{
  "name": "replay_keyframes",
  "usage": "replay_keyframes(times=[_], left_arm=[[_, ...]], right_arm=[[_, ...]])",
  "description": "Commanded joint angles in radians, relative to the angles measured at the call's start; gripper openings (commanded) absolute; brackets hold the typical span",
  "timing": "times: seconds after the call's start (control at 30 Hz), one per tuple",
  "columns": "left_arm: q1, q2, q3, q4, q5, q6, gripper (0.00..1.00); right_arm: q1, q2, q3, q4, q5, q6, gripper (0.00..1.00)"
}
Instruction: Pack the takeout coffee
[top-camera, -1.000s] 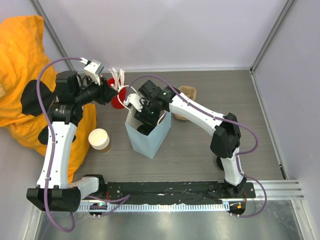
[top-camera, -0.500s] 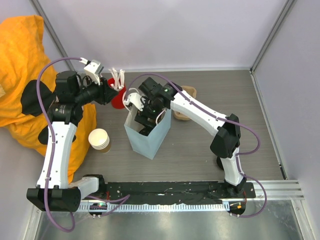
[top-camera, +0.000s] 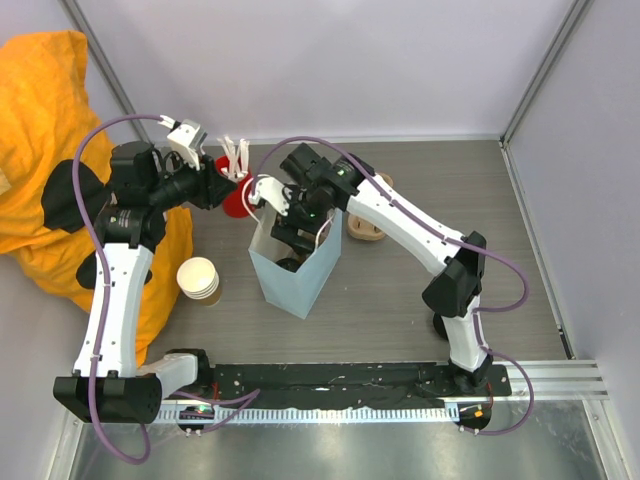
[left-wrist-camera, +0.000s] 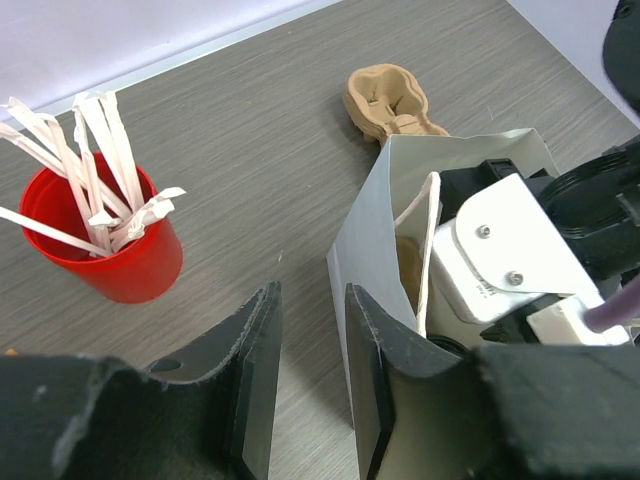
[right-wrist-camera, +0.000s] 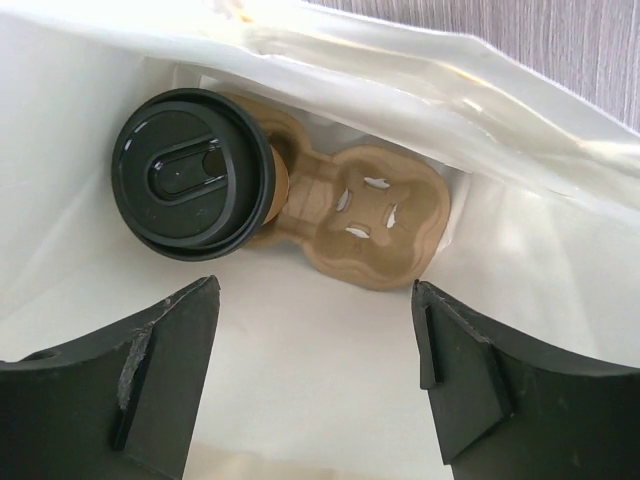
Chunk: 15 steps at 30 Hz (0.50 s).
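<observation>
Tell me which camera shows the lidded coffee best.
Right wrist: it looks down on the coffee cup, seated in a cardboard carrier inside the bag. In the top and left wrist views the bag and right arm hide it.

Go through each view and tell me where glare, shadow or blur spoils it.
Top external: even light and sharp, but the blue bag is dark inside under the right arm. Left wrist: the near fingers are dark and soft, while the red cup is crisp. Right wrist: the bag's upper wall is washed out by glare, and the lid of the takeout coffee shows highlights.
</observation>
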Motion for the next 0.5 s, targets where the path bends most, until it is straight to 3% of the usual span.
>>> replay_keyframes(times=[0.0,0.47], left_arm=[[0.007,-0.031,0.008,0.041,0.022,-0.014,0.37],[0.007,-0.029,0.014,0.039,0.031,-0.017,0.53]], right_arm=[[0.007,-0.083,0.07,-0.022,-0.033,-0.026,0.82],[0.003,-0.159,0.174,-0.054,-0.121,-0.056,0.82]])
